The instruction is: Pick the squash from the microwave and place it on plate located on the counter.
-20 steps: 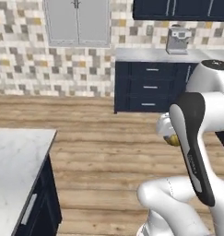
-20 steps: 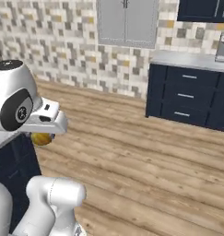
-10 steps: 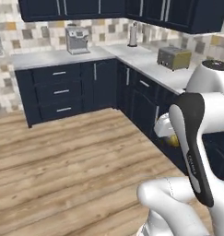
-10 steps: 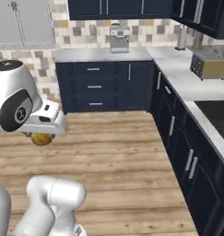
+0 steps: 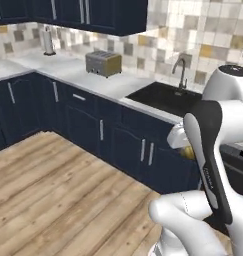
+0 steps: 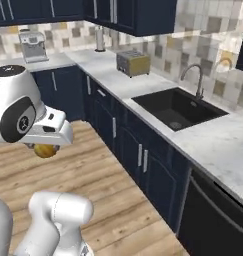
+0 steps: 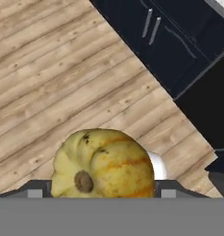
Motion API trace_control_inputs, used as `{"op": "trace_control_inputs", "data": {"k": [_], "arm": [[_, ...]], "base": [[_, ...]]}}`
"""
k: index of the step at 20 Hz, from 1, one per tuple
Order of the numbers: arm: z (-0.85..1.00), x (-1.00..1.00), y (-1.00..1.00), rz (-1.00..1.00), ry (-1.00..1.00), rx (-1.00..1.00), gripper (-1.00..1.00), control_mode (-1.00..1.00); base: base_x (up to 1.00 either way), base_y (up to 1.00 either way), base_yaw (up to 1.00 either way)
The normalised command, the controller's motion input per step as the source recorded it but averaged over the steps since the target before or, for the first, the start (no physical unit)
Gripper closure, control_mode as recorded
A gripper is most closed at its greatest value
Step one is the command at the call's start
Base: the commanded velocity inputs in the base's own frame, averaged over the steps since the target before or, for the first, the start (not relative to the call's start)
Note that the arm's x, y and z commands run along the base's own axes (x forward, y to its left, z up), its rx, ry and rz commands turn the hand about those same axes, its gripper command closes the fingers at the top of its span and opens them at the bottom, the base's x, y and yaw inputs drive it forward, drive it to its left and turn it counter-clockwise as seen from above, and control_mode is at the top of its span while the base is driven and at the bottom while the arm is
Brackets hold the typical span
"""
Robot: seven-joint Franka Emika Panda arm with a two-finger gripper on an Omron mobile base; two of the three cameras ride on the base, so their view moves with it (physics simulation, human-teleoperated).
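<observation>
Small round yellow-olive squash (image 7: 104, 163) with orange stripes and a brown stem scar, clamped in the two-finger gripper (image 7: 103, 184); fingers spread wide around its two sides, their dark tips barely showing at either flank in the hand view. Same squash (image 6: 45, 149) hanging just under the white hand in the right base view; a sliver of it (image 5: 189, 151) peeking out beside the dark forearm in the left base view. Held in mid-air, touching nothing but the fingers.

Straight beyond the fingertips in the hand view: light wooden plank floor (image 7: 49, 78). Off to the fingers' upper right there: navy cabinet doors with slim metal handles (image 7: 152, 27), then a black dishwasher front (image 7: 210, 113).

Well apart from the gripper, ahead of the arm: white marble-look counter with grey veins (image 6: 213, 145), running along the tiled wall above the navy cabinets. Black sink (image 6: 178, 107) set into it, curved metal tap (image 6: 195, 80) at its back edge. Farther along the counter, away from the fingers: boxy steel toaster (image 6: 132, 62), upright pale cylinder, possibly a paper roll (image 6: 100, 40), and a silver coffee machine (image 6: 32, 46) at the far corner. Navy wall cupboards (image 5: 88, 12) overhead.
</observation>
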Motion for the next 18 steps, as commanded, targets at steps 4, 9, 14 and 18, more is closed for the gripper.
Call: {"op": "trace_control_inputs", "data": {"k": [4,9,14,18], "arm": [[0.0,0.0,0.0,0.0,0.0,0.0,1.0,1.0],[0.0,0.0,0.0,0.0,0.0,0.0,1.0,1.0],[0.0,0.0,0.0,0.0,0.0,0.0,1.0,1.0],[0.0,0.0,0.0,0.0,0.0,0.0,1.0,1.0]], "base": [[0.07,0.11,-0.88],[0.0,0.02,-0.92],[0.55,0.0,-0.64],[0.92,0.01,-0.28]]}}
